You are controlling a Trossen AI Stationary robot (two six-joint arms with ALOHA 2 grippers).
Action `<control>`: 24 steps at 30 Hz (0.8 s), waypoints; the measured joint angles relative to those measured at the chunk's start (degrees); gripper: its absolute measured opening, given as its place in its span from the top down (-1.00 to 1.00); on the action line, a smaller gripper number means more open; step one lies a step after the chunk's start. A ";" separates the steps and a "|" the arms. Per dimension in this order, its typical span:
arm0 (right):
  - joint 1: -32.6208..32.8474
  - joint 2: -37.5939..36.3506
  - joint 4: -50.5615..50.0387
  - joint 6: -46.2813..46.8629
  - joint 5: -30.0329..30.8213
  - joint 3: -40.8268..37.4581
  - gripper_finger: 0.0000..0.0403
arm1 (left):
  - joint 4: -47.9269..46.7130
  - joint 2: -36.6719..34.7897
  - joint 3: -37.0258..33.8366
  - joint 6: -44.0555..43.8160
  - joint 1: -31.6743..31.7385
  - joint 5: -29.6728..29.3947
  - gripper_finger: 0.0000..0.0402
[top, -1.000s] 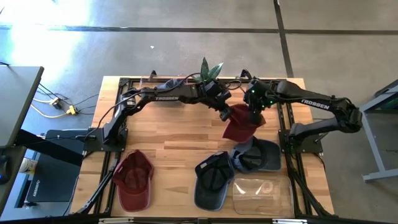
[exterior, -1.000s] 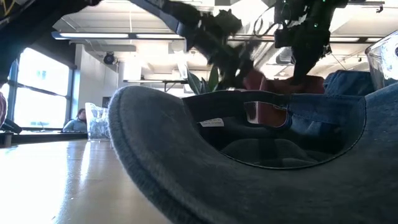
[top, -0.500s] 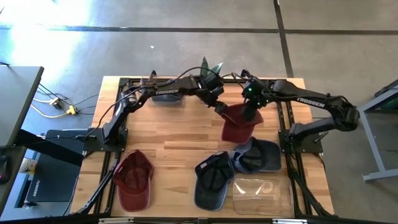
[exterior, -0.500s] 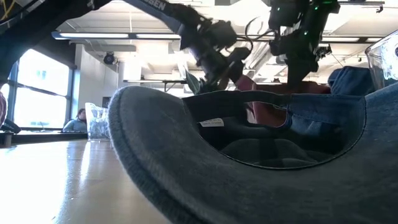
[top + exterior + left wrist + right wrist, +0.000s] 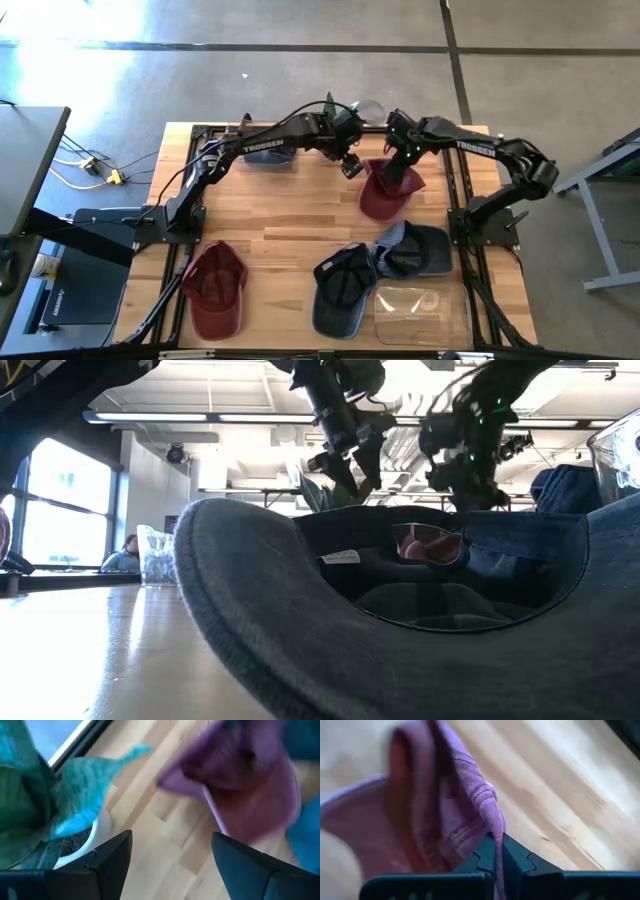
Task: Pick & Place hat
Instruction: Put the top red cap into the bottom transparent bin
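- Right gripper [image 5: 408, 165] is clamped on a fold of the maroon hat [image 5: 385, 190], which hangs at the far right-centre of the table [image 5: 290, 215]; the right wrist view shows fabric pinched between fingers that meet.
- Left gripper [image 5: 349, 162] now stands with its fingers spread wide, holding nothing; a second ago it was at the hat's left edge and much narrower.
- The left gripper has since pulled back toward the far edge, just beside the hat and close to the potted plant [image 5: 45, 810].
- The hat has moved slightly toward the far edge compared with a second ago; the right arm is bent further back.
- Left wrist view: the hat [image 5: 240, 785] is blurred beyond the open fingers [image 5: 112, 857], apart from them.
- Three other caps lie near the front edge: a second maroon cap [image 5: 213, 290] at the left, a dark blue cap [image 5: 340, 290] at centre, and a grey-blue cap [image 5: 415, 250] beside it. All three are unchanged.
- A clear plastic container [image 5: 420, 312] sits at the front right.
- Low view: the brim of the dark blue cap [image 5: 300, 620] fills the foreground, with both grippers above it.
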 joint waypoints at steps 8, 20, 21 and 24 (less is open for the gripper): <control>-9.17 0.38 -1.51 0.38 -5.23 -0.11 0.86 | 2.61 1.76 0.34 2.74 -3.49 10.56 -0.33; -13.96 -12.88 -7.70 -4.16 -9.97 -0.09 -0.15 | 12.53 12.59 0.07 -16.74 -4.25 14.49 -0.21; -13.86 -14.54 -7.75 -4.21 -10.90 -0.09 -0.20 | 12.08 12.86 -0.19 -18.01 -4.24 14.69 -0.17; -13.37 -19.16 -7.57 -4.10 -13.28 -0.09 -0.28 | 16.65 14.26 0.18 -21.16 -4.60 13.05 -0.05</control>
